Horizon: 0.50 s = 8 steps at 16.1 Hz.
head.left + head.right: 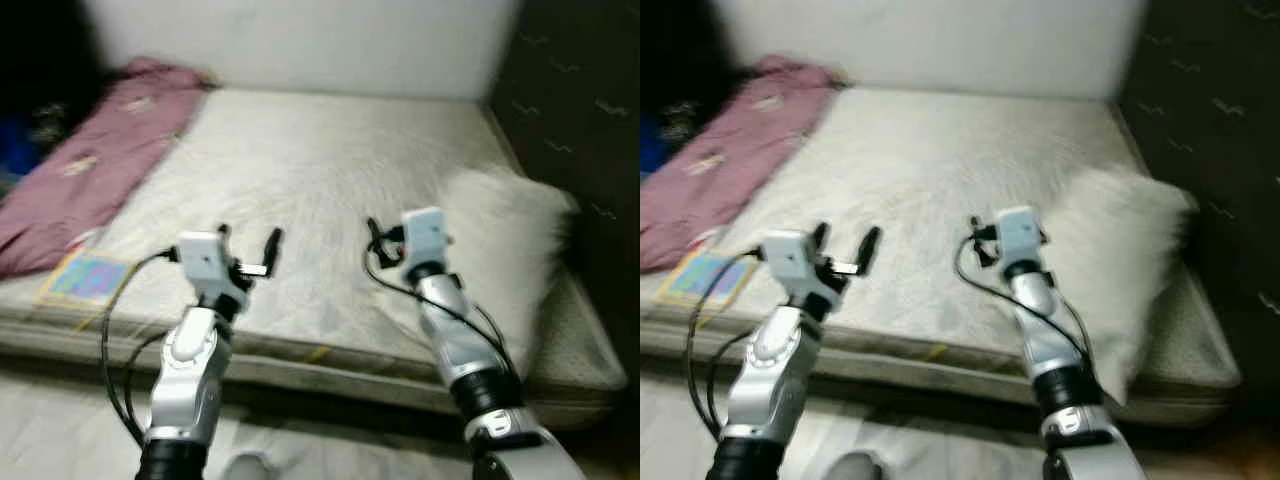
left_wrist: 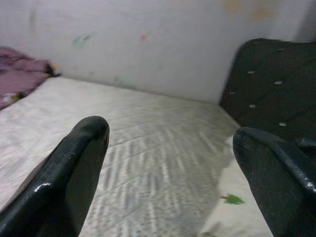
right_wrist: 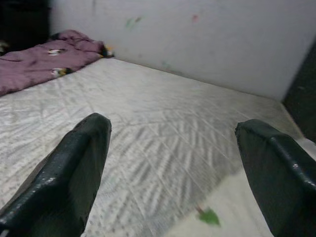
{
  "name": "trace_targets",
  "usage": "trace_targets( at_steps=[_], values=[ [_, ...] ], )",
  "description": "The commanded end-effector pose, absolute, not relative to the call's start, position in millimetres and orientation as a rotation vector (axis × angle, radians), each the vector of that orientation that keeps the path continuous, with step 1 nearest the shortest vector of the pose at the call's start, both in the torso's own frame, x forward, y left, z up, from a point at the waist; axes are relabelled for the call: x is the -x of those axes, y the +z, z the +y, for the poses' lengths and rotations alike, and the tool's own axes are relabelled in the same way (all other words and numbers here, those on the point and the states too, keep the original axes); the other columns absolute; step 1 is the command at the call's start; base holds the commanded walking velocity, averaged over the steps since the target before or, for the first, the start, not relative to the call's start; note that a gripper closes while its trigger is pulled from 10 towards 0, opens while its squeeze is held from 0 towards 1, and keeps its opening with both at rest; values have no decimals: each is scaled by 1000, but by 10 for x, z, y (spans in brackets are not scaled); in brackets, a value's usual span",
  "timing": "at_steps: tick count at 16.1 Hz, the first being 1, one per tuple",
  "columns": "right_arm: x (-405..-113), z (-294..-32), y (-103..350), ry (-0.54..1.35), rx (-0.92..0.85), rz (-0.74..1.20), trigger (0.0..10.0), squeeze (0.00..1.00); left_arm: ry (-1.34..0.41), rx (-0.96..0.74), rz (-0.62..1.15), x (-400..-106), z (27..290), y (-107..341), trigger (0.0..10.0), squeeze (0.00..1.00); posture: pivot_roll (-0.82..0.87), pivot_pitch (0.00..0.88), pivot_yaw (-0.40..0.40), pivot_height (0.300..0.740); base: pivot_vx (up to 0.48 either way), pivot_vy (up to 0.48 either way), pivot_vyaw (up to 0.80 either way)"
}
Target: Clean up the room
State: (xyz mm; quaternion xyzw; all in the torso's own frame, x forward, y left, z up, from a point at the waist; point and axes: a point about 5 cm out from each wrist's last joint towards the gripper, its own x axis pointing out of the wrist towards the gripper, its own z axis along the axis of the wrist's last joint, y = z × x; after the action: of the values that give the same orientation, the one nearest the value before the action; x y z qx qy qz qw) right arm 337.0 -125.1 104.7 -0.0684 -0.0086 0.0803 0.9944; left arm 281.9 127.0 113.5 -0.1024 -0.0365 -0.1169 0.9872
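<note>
Left eye view: a bare quilted mattress is seen ahead, lying low on the floor against a pale wall; the picture is slightly blurred.
Blanket: a mauve blanket is laid bunched along the mattress's left side, reaching up to the far left corner by the wall.
Pillow: a white pillow is set on the right part of the mattress, near the dark padded panel that stands along that side.
Book: a flat, colourful book or card is placed at the near left corner of the mattress, just beside the lower end of the blanket.
Left gripper: the left gripper is held above the near edge of the mattress, its two black fingers spread wide apart with nothing between them.
Right gripper: the right gripper is raised over the mattress, just left of the pillow; in the right wrist view its fingers are likewise parted and empty.
Right wrist view: a small green mark is seen on the pillow's edge below the gripper.
Wall: faint coloured smudges are noted on it in both wrist views.
</note>
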Motion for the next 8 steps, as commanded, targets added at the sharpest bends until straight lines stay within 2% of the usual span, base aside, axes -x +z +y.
trace_targets(
  at_steps=[1,8],
  values=[
    [-3409,-1158,1135,179,123,-48,10000,0,-215,187,-92,-2854,1342,1192,10000,0,49,0,5,740,326,0,0],
    [-3414,-1170,1136,177,126,-48,10000,0,-175,184,-92,-2880,1343,1189,10000,0,47,0,3,740,0,0,0]
  ],
)
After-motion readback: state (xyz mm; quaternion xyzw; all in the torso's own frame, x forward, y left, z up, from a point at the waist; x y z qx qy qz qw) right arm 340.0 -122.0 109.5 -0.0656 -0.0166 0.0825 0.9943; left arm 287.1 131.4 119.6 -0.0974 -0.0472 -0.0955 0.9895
